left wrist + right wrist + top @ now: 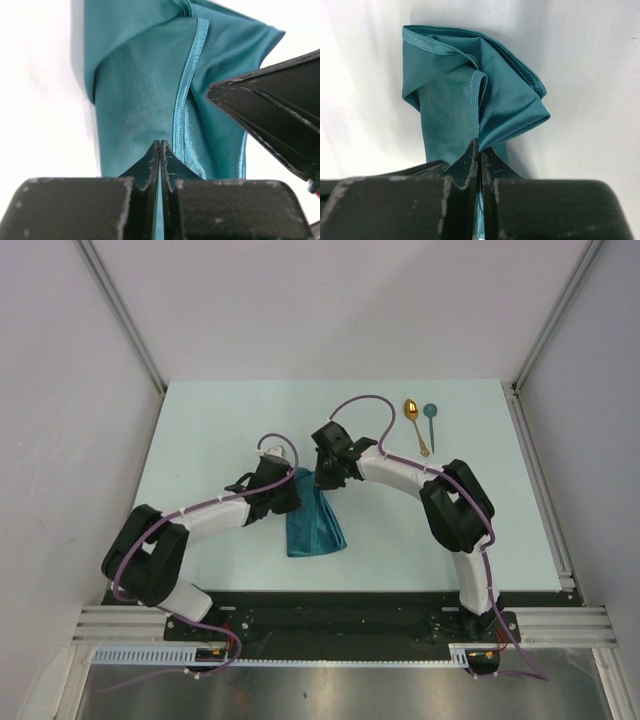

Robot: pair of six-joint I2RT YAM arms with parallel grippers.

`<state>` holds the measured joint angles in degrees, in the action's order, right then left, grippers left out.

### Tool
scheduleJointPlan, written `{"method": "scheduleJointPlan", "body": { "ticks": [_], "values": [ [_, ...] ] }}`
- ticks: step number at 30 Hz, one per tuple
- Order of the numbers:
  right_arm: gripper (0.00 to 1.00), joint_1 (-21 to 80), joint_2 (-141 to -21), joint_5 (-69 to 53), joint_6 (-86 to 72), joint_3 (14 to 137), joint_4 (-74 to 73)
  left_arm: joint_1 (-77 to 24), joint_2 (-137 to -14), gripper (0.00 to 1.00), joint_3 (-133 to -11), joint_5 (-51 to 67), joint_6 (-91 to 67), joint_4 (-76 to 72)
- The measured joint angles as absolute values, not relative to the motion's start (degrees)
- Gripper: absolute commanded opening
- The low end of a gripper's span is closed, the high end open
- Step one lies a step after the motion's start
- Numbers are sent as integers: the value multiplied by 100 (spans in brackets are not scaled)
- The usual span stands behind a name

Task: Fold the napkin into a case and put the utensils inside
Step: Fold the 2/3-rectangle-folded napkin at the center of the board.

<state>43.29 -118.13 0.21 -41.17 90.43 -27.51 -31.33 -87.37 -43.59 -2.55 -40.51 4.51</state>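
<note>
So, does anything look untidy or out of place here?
The napkin is bunched and twisted, not flat, pinched at its far end by the right gripper. The gold spoon and teal spoon look fine.

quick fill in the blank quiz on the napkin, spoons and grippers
1. The napkin is pinched by the right gripper, so the count of grippers holding it is ____.
2. In the top view the gold spoon lies just ____ of the teal spoon.
3. Both spoons rest on the table, bowls toward its ____ (near or far) edge.
Missing words: one; left; far
</note>
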Motion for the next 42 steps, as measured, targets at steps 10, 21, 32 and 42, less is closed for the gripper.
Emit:
{"method": "scheduleJointPlan", "body": {
  "ticks": [10, 21, 32, 42],
  "values": [
    [0, 4335, -11858, 82, -4123, 9153, -2808, -2720, -8694, 2, -4359, -80, -4049, 711],
    [0, 4383, -12025, 123, -4668, 9325, -2950, -3382, -7671, 62, -3616, -54, -3872, -43],
    [0, 4445, -12033, 106, -5627, 9347, -3214, -5039, -8103, 65, -3623, -1719, -3857, -539],
    [0, 4447, -12044, -108, -5113, 9450, -3173, -4670, -7461, 49, -3564, -1678, -3938, -69]
  ]
}}
